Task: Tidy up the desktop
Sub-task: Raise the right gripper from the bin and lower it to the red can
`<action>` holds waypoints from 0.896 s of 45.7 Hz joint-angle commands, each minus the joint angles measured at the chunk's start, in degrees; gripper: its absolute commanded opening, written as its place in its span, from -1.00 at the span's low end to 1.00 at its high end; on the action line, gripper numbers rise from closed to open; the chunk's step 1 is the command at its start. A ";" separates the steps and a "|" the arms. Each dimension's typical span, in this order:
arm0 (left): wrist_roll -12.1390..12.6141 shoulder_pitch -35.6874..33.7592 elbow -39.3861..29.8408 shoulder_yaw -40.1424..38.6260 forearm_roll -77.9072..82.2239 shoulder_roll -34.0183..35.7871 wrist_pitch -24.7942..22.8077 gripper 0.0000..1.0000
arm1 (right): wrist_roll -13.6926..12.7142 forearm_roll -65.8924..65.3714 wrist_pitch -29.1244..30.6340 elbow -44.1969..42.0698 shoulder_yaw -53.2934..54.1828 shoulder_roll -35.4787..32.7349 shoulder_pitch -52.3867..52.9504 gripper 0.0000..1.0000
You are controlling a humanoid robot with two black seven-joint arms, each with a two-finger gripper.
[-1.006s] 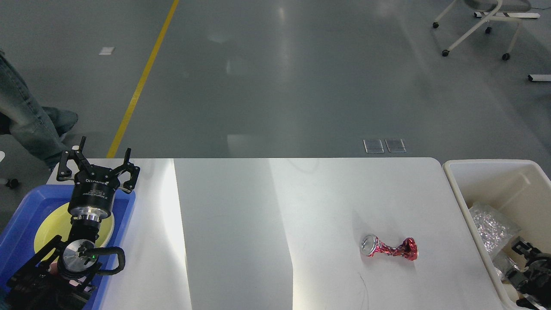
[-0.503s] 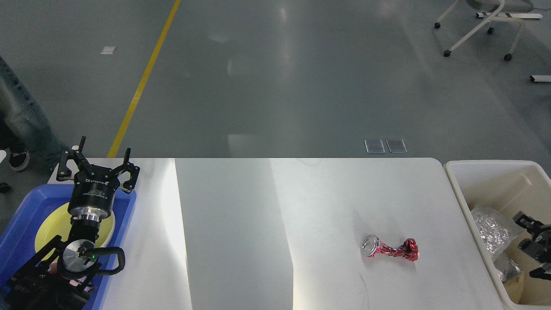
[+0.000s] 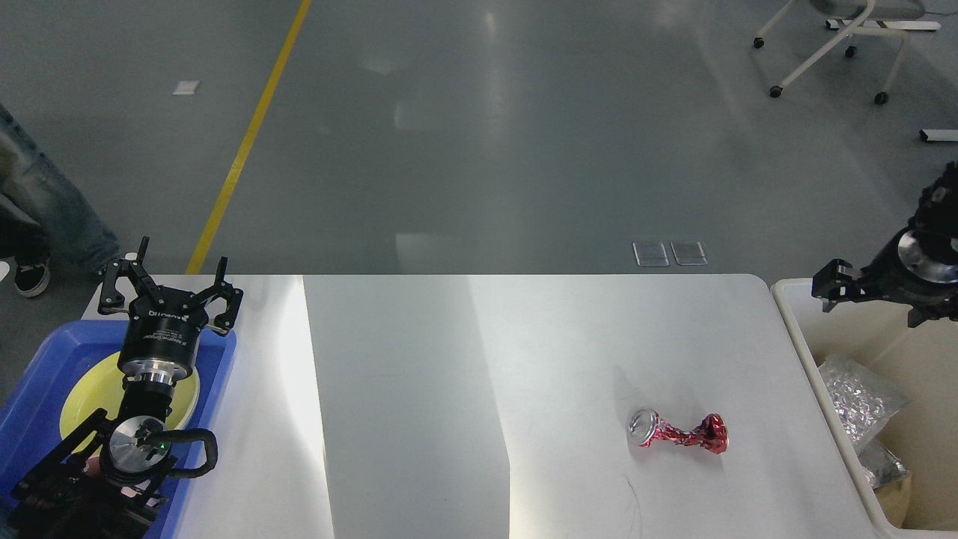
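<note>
White, smooth desktop [image 3: 419, 389] bears one crushed red can [image 3: 676, 432].

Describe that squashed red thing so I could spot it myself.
Find the white desktop, then look toward its right side, near the cream bin. A crushed red can lies there on its side, pinched at the waist, silver top facing left, alone on the surface.

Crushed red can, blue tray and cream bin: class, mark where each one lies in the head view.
Crushed red can [image 3: 677, 433]: head view, on its twisted middle.
Blue tray [image 3: 224, 358]: head view, on its right rim.
Cream bin [image 3: 812, 358]: head view, on its left wall's rim.
</note>
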 commanded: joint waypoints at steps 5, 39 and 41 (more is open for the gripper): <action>0.00 0.10 0.00 0.09 0.00 0.00 0.00 0.94 | -0.13 7.23 12.62 13.03 -6.15 5.78 21.46 1.00; 0.00 0.01 0.00 0.00 0.00 0.00 0.00 0.94 | -1.89 15.76 -4.50 46.89 -8.97 9.83 43.02 1.00; 0.00 0.10 0.00 0.00 0.00 0.00 0.00 0.94 | -2.06 15.76 -4.59 46.89 -8.97 9.74 43.02 1.00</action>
